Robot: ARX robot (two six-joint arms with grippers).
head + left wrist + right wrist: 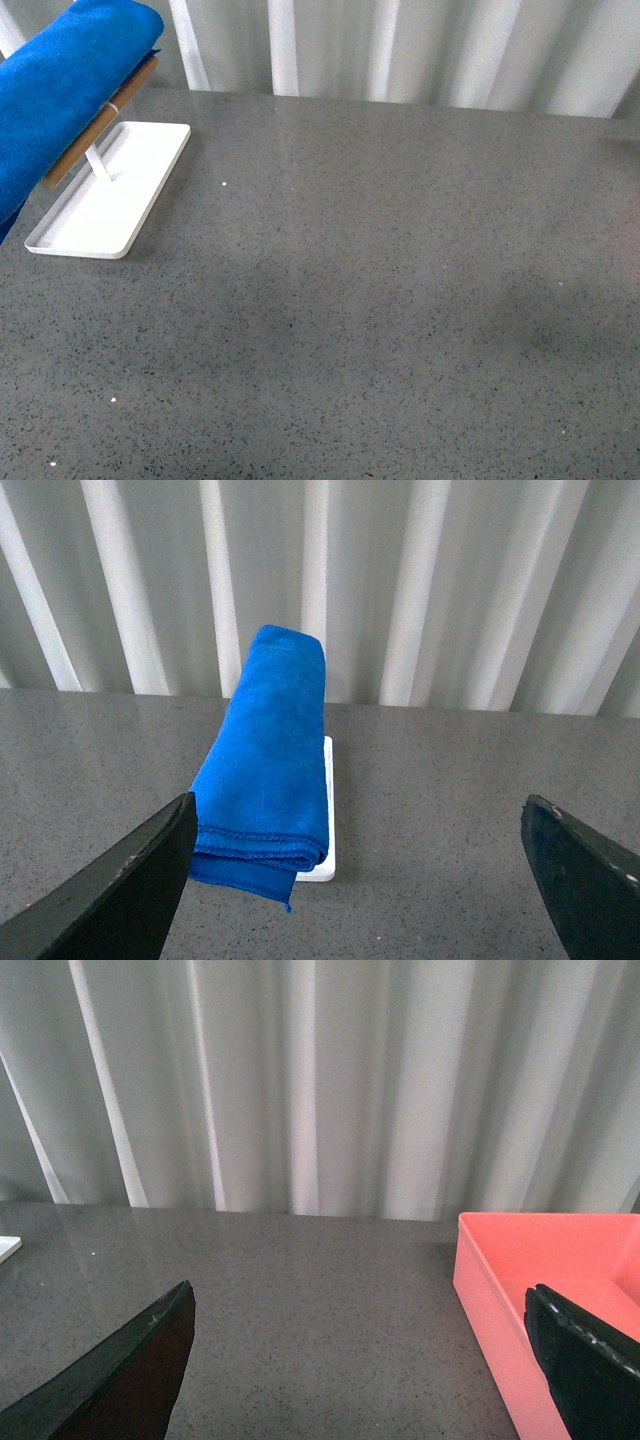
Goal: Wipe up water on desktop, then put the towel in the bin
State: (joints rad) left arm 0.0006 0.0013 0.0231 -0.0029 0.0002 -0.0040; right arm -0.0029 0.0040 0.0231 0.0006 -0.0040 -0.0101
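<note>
In the front view, the towel [65, 85] was seen at the far left, hung folded over a wooden bar [100, 125]. The bar stood on a thin white post rising from a white tray [110, 215] on the desktop [380, 280]. No arm was visible here, and no water could be made out with certainty on the speckled surface. Wiping in the wrong place was therefore judged a risk.

In the left wrist view, the left gripper [358, 815] was held low above the desktop and pointed at the towel's hanging end. Its jaws were spread wide and nothing was held between them. The stand looked light, so it could probably be tipped, or the tray dragged, if the towel were pulled sideways instead of being lifted off the bar. Only one layer might also be pinched, and the fold would then fall open.

In the right wrist view, the right gripper [360, 1300] was held above bare desktop, facing the curtain. Its jaws were also wide and empty. A salmon-pink bin [478, 1295] stood just beside one finger – close enough to be knocked by a careless sweep.
</note>
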